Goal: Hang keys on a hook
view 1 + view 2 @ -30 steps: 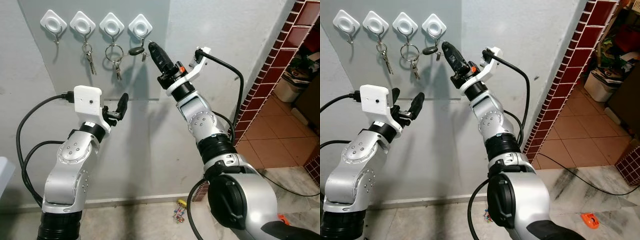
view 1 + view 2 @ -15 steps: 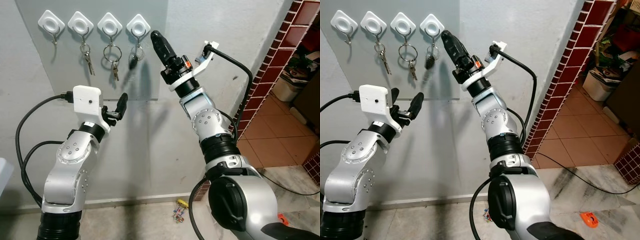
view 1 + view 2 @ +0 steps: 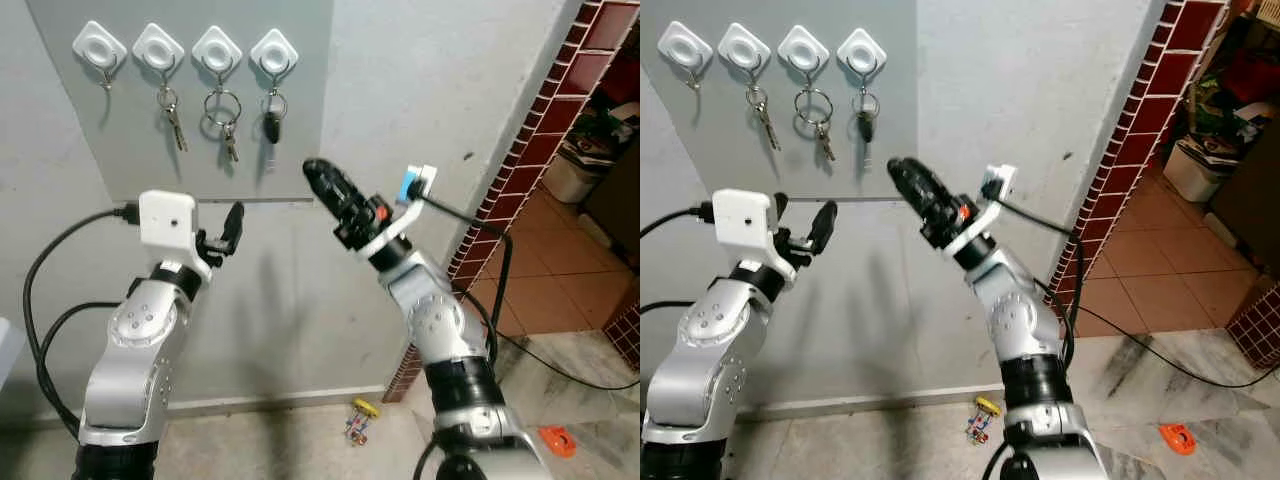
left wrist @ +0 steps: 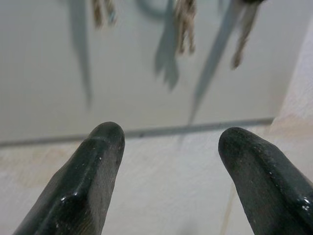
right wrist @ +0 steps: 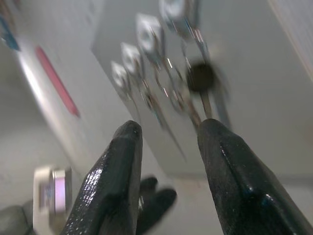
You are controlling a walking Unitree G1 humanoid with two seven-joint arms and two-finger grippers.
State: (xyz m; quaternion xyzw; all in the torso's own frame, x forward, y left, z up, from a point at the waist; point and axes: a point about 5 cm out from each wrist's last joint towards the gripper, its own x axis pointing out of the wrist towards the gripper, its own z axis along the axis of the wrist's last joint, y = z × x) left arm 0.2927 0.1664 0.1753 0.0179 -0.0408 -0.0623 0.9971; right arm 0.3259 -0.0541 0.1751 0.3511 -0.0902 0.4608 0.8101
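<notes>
A pale grey wall [image 3: 420, 90] takes up most of the scene, with a column of dark red tiles [image 3: 545, 130] along its right edge and a tiled floor [image 3: 560, 270] beyond. On the wall sits a grey panel [image 3: 130, 130] carrying a row of four white hooks [image 3: 274, 50].

The right arm [image 3: 440, 320] reaches up from below, and the right gripper [image 3: 318, 176] points toward the lower right corner of the panel. Its fingers [image 5: 122, 166] stand slightly parted with nothing between them. The left arm [image 3: 135, 350] is raised in front of the wall, and the left gripper [image 3: 232, 222] sits just under the bottom edge of the panel, with its fingers [image 4: 93, 161] spread apart and empty.

The black-headed keys [image 3: 271, 128] hang from the rightmost hook, above and a little to the left of the right gripper's tips and clear of them. From the right wrist camera, they show as a dark blur past the fingertips. A second bunch on a large ring [image 3: 224, 105] hangs from the next hook, and a third bunch [image 3: 172, 106] from the hook after that. The leftmost hook [image 3: 97, 46] carries no keys.

A small colourful object [image 3: 358, 418] lies on the floor at the foot of the wall.
</notes>
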